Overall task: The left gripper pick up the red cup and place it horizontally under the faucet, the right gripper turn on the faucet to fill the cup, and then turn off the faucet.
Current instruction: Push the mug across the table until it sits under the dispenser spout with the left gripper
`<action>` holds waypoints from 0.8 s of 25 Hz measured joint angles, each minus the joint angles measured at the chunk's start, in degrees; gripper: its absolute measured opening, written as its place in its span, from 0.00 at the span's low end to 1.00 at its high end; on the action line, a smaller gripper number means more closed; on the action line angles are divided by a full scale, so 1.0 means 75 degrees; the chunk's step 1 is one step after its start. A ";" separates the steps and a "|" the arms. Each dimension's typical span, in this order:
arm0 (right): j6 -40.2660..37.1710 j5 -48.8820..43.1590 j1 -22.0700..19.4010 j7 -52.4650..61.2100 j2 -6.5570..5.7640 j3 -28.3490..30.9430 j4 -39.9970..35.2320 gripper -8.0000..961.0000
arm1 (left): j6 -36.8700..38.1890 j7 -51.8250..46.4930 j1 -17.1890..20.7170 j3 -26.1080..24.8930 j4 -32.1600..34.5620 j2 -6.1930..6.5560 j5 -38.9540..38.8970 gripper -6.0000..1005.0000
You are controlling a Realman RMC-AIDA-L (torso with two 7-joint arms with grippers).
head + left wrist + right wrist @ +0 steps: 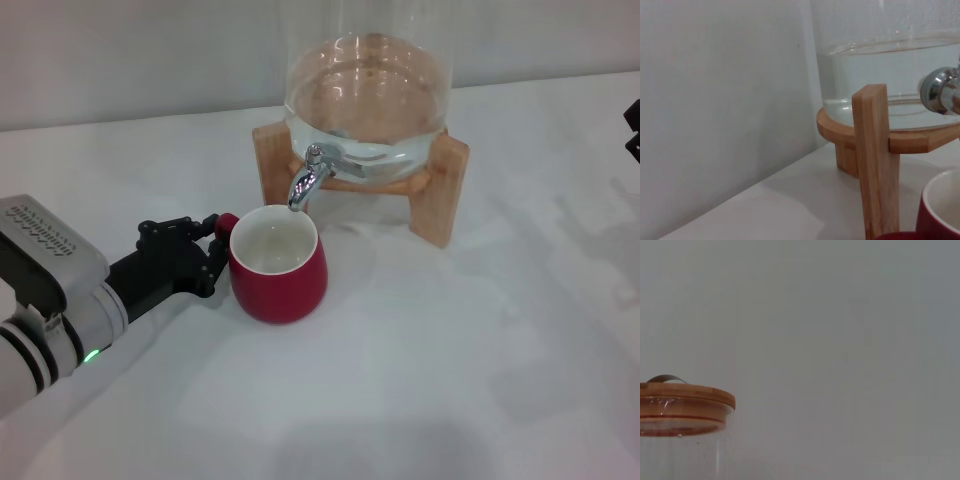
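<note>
Faucet (305,183): approach from the right and front open over bare table (450,380). Directly below, red cup (277,262) blocks. Left of cup, left gripper (207,248) occupies. Behind, glass dispenser (365,90) on wooden stand (440,185).

The left arm comes in low from the near left, its silver wrist showing a green light and carrying a vented grey box on top. From the wrist a black body reaches forward and to the right, lying close over the bench. The left hand (214,247) is at its end, its black fingers closed around the small handle of the red cup (280,270). Of the right hand (632,130), only a dark edge shows at the far right, held well away.
</note>
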 joint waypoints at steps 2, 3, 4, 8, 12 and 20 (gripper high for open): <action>0.0000 0.0000 0.0000 0.0000 0.0000 0.0000 0.0001 0.91 | -0.0001 -0.0002 -0.0005 0.0000 0.0001 0.0000 0.0015 0.20; 0.0000 0.0000 0.0000 0.0000 0.0000 0.0000 0.0000 0.91 | -0.0001 -0.0002 -0.0006 0.0000 0.0003 0.0000 0.0028 0.21; 0.0000 0.0000 0.0000 0.0000 0.0000 0.0000 0.0000 0.91 | -0.0002 -0.0003 -0.0010 0.0000 0.0004 0.0000 0.0046 0.22; -0.0007 0.0000 0.0000 0.0000 0.0000 0.0000 0.0000 0.91 | -0.0011 -0.0009 -0.0018 0.0000 0.0008 -0.0001 0.0083 0.24; -0.0019 0.0000 0.0000 0.0000 0.0000 0.0000 0.0000 0.91 | -0.0015 -0.0015 -0.0017 0.0001 0.0008 -0.0001 0.0089 0.27; -0.0024 0.0000 0.0000 0.0000 0.0000 0.0000 0.0001 0.91 | -0.0028 -0.0028 -0.0016 0.0001 0.0008 -0.0001 0.0081 0.37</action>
